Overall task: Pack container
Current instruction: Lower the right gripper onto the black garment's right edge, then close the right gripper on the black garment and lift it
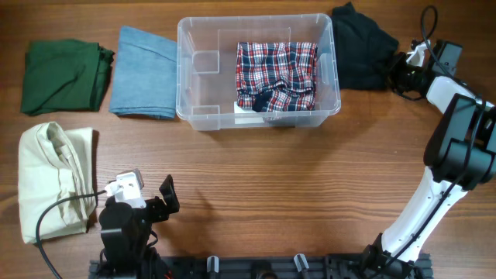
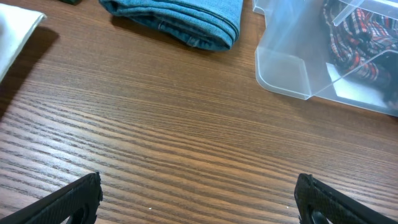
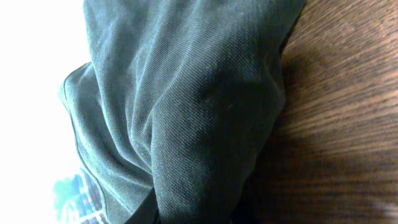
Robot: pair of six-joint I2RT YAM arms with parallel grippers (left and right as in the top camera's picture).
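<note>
The clear plastic container (image 1: 183, 77) stands at the back centre of the table, and its corner shows in the left wrist view (image 2: 283, 68). A red plaid garment (image 1: 277, 74) lies inside it, also seen in the left wrist view (image 2: 357, 37). A black garment (image 1: 360, 46) lies right of the container. My right gripper (image 1: 397, 74) is at its right edge. The dark cloth (image 3: 186, 112) fills the right wrist view, bunched toward the jaws and hiding the fingers. My left gripper (image 1: 167, 198) is open and empty over bare wood at the front left (image 2: 199, 199).
A folded blue garment (image 1: 145, 74) lies left of the container, also in the left wrist view (image 2: 180, 15). A dark green garment (image 1: 63, 75) lies at the far left. A cream garment (image 1: 50, 178) lies front left, next to the left arm.
</note>
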